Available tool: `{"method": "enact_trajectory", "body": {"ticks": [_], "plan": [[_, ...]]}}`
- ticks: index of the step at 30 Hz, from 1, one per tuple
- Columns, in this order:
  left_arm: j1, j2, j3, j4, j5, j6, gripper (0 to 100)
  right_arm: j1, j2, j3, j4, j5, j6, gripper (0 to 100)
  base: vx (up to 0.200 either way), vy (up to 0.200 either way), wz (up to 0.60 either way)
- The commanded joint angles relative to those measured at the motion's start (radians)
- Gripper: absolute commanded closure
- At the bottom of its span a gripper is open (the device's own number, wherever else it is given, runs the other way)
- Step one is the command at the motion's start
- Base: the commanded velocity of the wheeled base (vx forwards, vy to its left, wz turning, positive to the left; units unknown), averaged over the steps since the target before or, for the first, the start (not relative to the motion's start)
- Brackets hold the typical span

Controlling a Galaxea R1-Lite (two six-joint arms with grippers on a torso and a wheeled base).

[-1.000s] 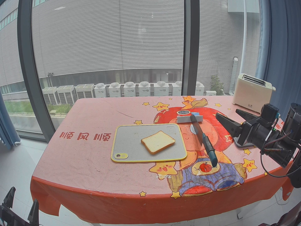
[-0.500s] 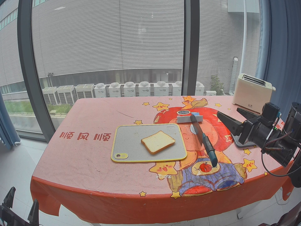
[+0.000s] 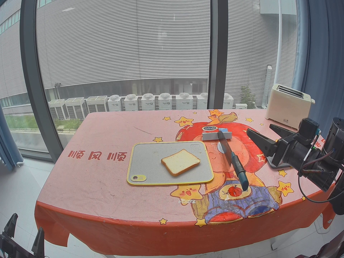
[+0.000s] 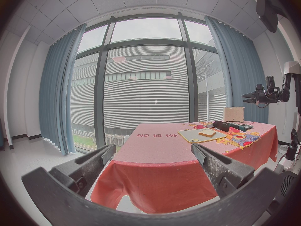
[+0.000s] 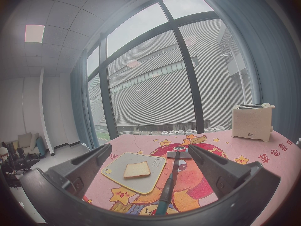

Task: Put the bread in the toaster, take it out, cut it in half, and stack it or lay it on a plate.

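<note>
Head view, clock directions read about the cutting board (image 3: 148, 163). I see the bread (image 3: 180, 161), one untoasted slice, whole and uncut, lying flat on the grey, yellow-rimmed board toward its 3 o'clock half. The board lies near the middle of the surface (image 3: 107, 194), which is covered by a pink cloth printed with a cartoon figure and yellow stars.

At 3 o'clock, just beside the board, lies the knife (image 3: 233, 158). Its teal handle points to 5 o'clock, and its dark blade runs toward 12 o'clock, where the tip reaches a small white-and-blue block (image 3: 216, 135).

The toaster (image 3: 288, 106), cream-coloured with its slots upward, stands at 2 o'clock at the far corner of the surface, well apart from the bread.

Writing: a row of red characters (image 3: 97, 156) is printed on the cloth at 9 o'clock of the board. A small dark mark sits low on the toaster's front, and the blade carries a pale marking. I do not read any of these off.

The right tool (image 3: 259, 128) hangs above the surface at 3 o'clock, beyond the knife, its fingers spread wide, pointing toward 10 o'clock and holding nothing.

The left tool (image 4: 152, 148) hangs at 7 o'clock, low and off the near edge of the surface. It is likewise spread wide and empty, facing the draped cloth from well apart.
</note>
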Motion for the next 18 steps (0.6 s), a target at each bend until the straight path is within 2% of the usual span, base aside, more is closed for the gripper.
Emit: {"method": "enact_trajectory", "body": {"ticks": [1,18], "plan": [[0.000,-0.016,0.018,0.000,0.000,0.000,0,0.000,0.008,0.000,0.000,0.001,0.000,0,0.000,0.000,0.00],[0.000,-0.016,0.018,0.000,0.001,0.000,0,0.005,0.010,0.011,0.000,0.001,-0.001,0,0.000,0.000,0.00]]}}
